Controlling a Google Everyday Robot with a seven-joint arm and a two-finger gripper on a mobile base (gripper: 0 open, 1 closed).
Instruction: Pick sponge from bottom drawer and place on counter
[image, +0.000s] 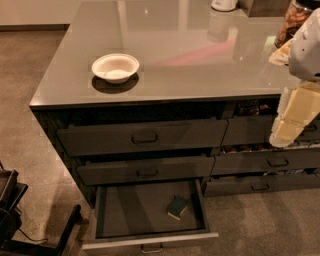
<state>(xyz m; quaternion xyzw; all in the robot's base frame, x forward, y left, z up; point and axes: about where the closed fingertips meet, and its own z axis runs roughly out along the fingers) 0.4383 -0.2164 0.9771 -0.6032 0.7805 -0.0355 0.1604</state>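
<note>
The bottom drawer (125, 210) is pulled out toward me, its dark interior showing. In its right part lies the sponge (177, 207), green face up with a yellow-tan edge, touching nothing else. The glossy grey counter (180, 55) spans the top of the cabinet. My gripper (289, 122) hangs at the far right, pale and pointing down in front of the right-hand drawers, higher than the counter's top. It is well above and to the right of the sponge and holds nothing that I can see.
A white bowl (115, 67) stands on the counter's left front. A jar (295, 20) and a white container (223, 5) sit at the back right. Two shut drawers (142, 137) stack above the open one. Dark equipment (12, 210) stands on the floor at left.
</note>
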